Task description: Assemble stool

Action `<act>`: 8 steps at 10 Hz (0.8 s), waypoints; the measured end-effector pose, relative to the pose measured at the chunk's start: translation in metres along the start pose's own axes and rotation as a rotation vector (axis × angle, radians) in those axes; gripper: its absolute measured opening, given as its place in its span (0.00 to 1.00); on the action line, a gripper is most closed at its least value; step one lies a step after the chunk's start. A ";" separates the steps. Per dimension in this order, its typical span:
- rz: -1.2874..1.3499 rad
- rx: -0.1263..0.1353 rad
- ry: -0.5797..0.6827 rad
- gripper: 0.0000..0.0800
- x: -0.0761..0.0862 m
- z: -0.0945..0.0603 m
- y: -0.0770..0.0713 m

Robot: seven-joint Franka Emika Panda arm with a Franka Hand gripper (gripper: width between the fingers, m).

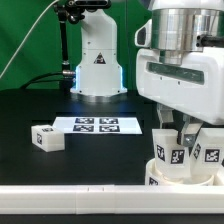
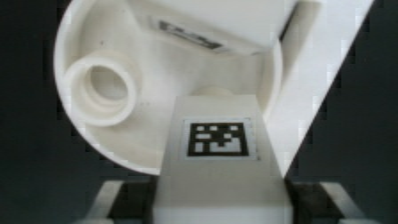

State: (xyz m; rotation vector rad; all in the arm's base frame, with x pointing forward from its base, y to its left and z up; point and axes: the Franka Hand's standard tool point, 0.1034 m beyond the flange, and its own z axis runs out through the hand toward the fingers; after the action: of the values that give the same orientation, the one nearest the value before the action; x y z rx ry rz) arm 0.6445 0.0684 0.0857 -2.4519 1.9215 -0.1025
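- Your gripper [image 1: 177, 138] is about half closed and clamped on a leg [image 2: 217, 150]. There's a finger on each side, and the leg's tag faces the wrist cam.
- That leg's far end sits right up against the seat [image 2: 125, 60], beside an open socket [image 2: 98, 88]. You can't tell whether it's actually plugged in.
- All of this is at the exterior view's right, just behind the bar [image 1: 70, 196].
- A loose leg [image 1: 45, 138] lies on the table [image 1: 30, 105] at the exterior view's left, near the marker board [image 1: 95, 124] but not touching it.
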 end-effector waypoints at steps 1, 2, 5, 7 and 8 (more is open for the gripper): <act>0.114 -0.001 -0.006 0.43 -0.003 0.000 0.000; 0.182 0.002 -0.016 0.43 -0.005 0.000 -0.001; 0.292 0.003 -0.033 0.56 -0.009 0.000 -0.001; 0.268 0.004 -0.034 0.71 -0.009 0.000 -0.001; 0.232 0.008 -0.035 0.80 -0.009 -0.003 -0.003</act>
State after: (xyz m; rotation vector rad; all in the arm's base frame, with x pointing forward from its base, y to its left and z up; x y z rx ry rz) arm 0.6449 0.0780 0.0889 -2.1902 2.1671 -0.0608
